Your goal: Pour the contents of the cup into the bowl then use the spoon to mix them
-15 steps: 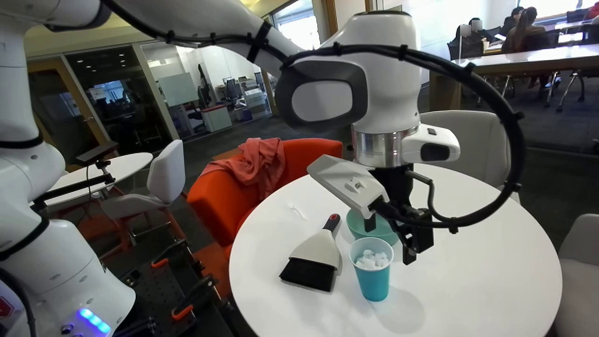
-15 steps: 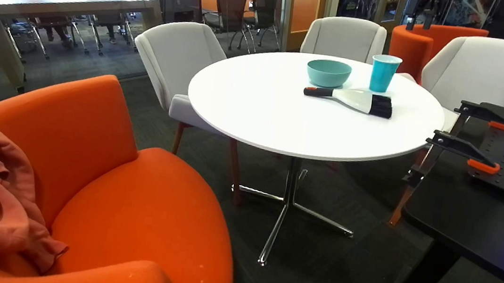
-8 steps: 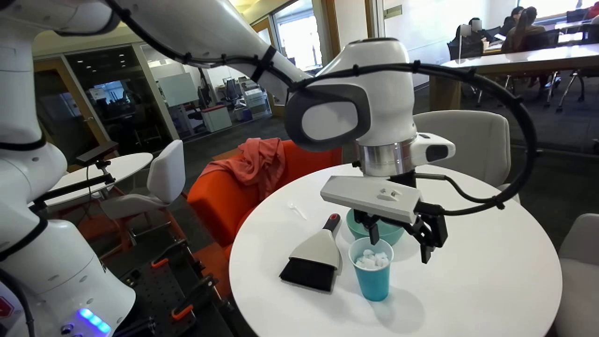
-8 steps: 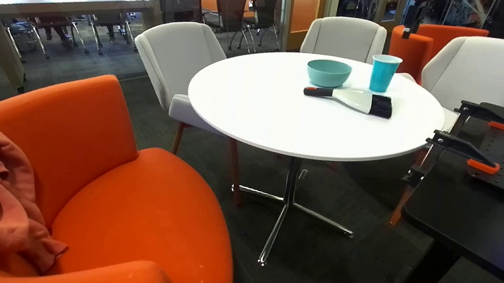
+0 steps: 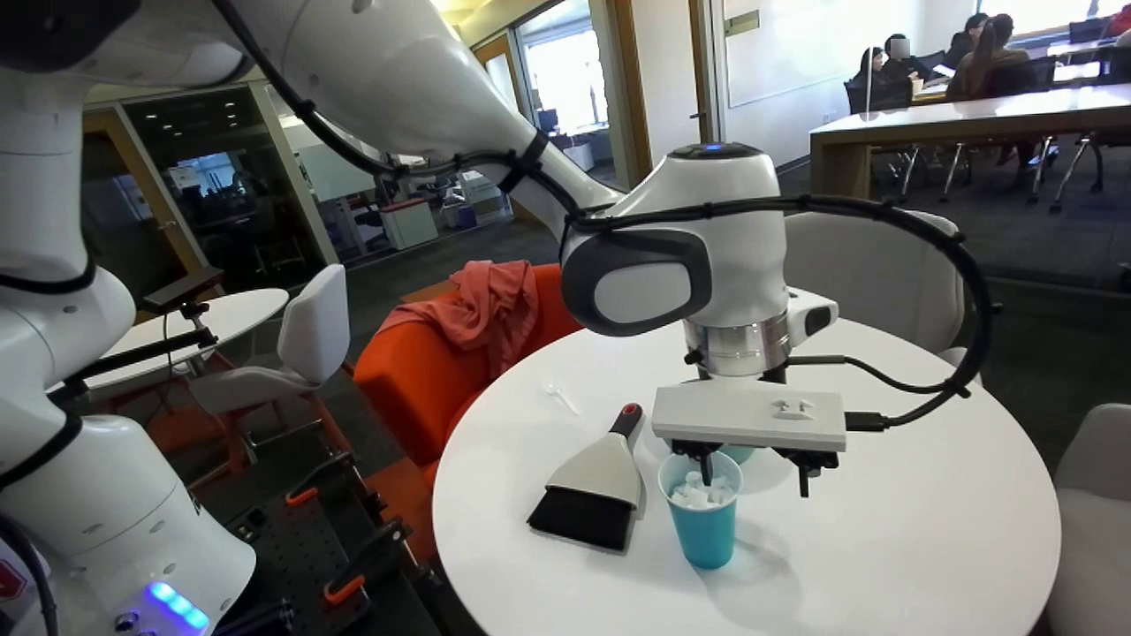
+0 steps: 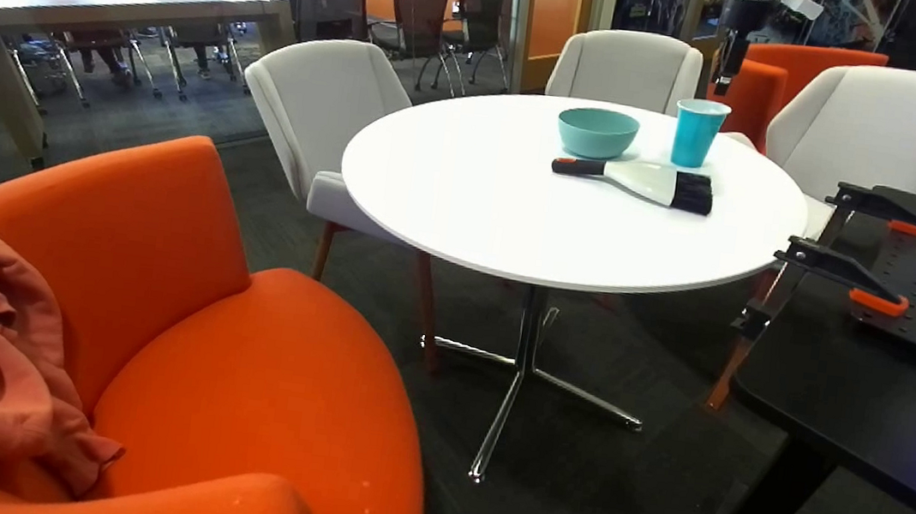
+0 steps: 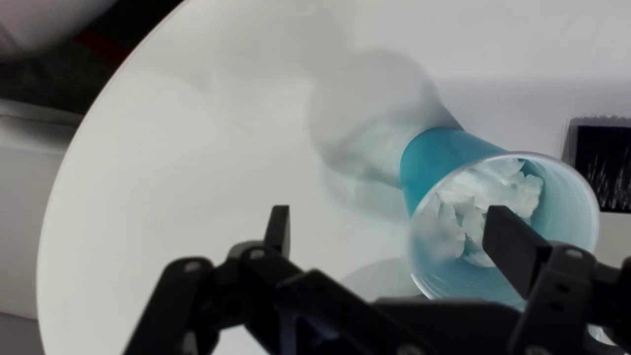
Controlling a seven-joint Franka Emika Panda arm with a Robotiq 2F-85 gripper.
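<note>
While my black two-fingered claw [image 7: 387, 229] gapes wide, holding nothing, the bright blue tapered plastic cup [image 7: 441, 160] stands at three o'clock in the wrist view, partly under one finger [image 7: 515, 249]; I should slide that way, straddle it, descend, squeeze softly.

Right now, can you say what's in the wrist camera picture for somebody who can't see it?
A blue cup with white bits inside stands on a white table; a robot's open gripper shows in front, one finger hiding part of the cup's mouth. Black brush bristles show at the right edge.
</note>
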